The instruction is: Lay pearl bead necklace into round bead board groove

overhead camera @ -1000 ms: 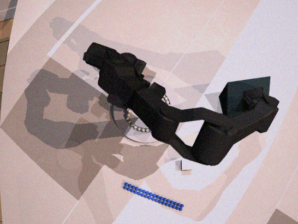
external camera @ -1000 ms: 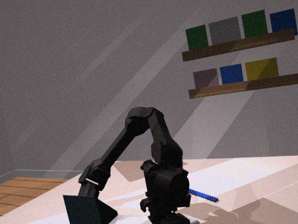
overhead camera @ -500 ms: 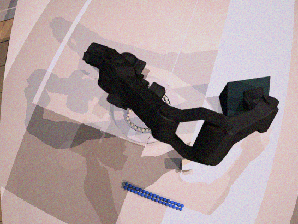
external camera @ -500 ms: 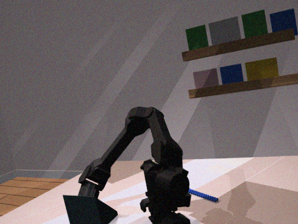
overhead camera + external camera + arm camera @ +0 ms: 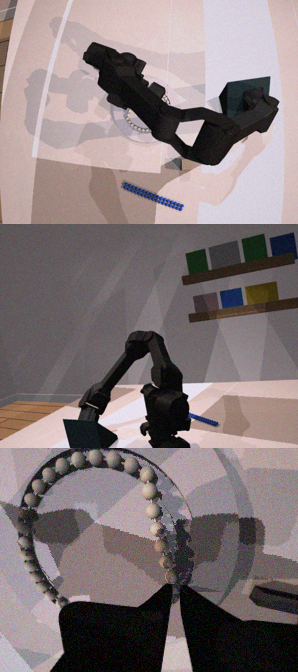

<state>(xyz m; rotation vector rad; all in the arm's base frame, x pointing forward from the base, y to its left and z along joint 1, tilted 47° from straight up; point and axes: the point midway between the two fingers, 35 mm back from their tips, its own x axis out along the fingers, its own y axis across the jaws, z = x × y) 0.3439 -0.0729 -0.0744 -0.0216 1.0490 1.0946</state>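
Observation:
The pearl bead necklace [image 5: 135,127] [image 5: 149,491] lies as a cream loop on the pale, see-through round bead board [image 5: 131,140] [image 5: 246,548]. In the wrist view its top and left beads follow the dark ring of the groove. On the right, its beads run inside the groove's outer line, down to the fingertips. My gripper [image 5: 175,589] is almost closed, with the necklace's near right end between the tips, low over the board. The fingers hide the near part of the loop. The arm covers much of the board in the top view, and the fingertips are hidden in the top and exterior views.
A double row of blue beads [image 5: 153,195] [image 5: 203,419] lies on the table. A small tan block [image 5: 188,164] is near the arm. A dark teal box [image 5: 236,95] [image 5: 84,434] stands by the arm's base. A dark bar [image 5: 275,596] lies right of the fingers. Shelves [image 5: 237,266] hang behind.

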